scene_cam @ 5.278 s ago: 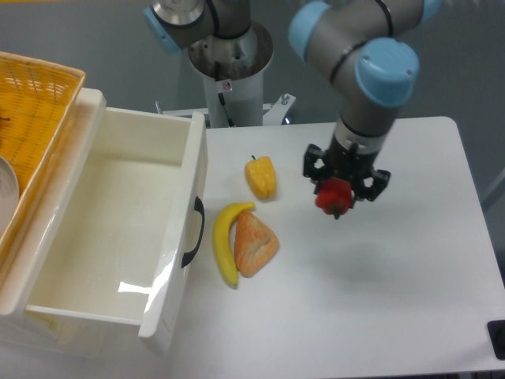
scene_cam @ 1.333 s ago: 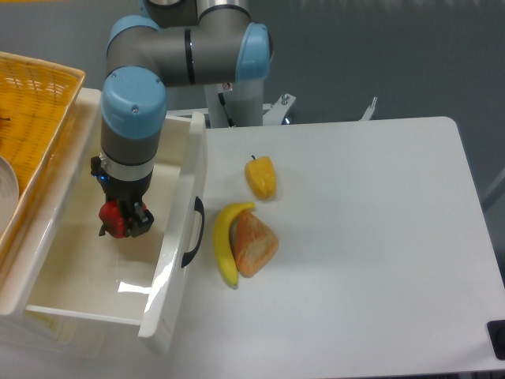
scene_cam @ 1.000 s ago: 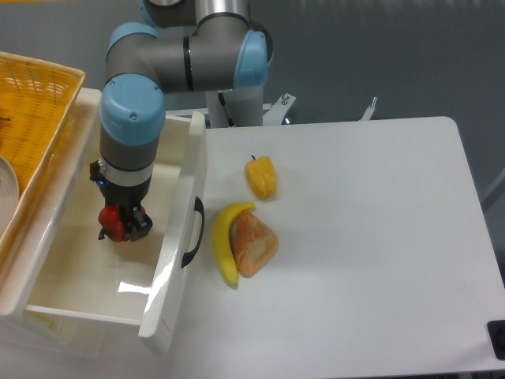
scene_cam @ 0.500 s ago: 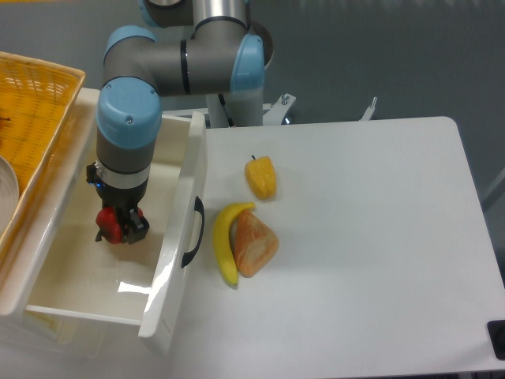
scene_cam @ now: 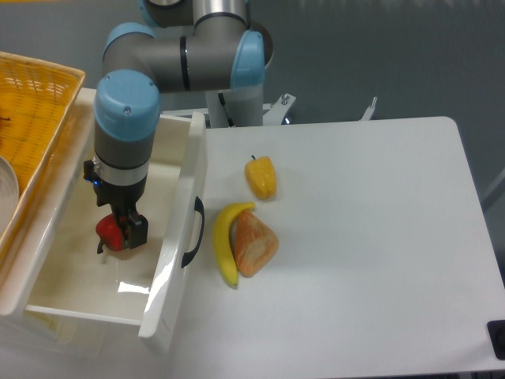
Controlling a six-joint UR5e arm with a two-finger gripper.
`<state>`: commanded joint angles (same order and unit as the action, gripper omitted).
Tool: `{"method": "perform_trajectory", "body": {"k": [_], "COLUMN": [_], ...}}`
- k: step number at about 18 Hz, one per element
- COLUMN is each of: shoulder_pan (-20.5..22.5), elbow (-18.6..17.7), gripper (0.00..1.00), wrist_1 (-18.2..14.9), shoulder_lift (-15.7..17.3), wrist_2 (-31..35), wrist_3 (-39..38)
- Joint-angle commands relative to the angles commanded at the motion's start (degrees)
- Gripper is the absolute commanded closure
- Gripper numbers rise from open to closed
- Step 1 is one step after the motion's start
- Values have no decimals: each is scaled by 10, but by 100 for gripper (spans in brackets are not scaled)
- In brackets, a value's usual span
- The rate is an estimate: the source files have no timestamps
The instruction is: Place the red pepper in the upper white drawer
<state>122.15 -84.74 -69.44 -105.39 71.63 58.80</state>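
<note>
Over the last second the gripper [scene_cam: 118, 230] sinks lower inside the upper white drawer [scene_cam: 178, 237], still clenched on the red pepper [scene_cam: 109, 232]; release looks imminent, toward 9 o'clock of the handle.

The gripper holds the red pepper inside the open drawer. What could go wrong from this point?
1. The red pepper looks close to the floor of the upper white drawer, but the height is unclear; released too high, it might roll.
2. The gripper works near the front panel with the black handle, so a sideways exit might bump it.
</note>
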Motion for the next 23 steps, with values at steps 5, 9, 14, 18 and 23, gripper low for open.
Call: {"method": "perform_trajectory", "body": {"k": [5, 9, 14, 18, 23], "shoulder_pan": [40, 68, 99, 135, 190], "elbow": [13, 14, 18, 19, 11], "gripper": [1, 1, 0, 0, 0], "wrist_1": [11, 11, 11, 12, 6], "shoulder_lift": [19, 45, 58, 58, 52], "wrist_2": [-49, -91, -108, -103, -91], "wrist_3": [14, 11, -5, -70, -89]}}
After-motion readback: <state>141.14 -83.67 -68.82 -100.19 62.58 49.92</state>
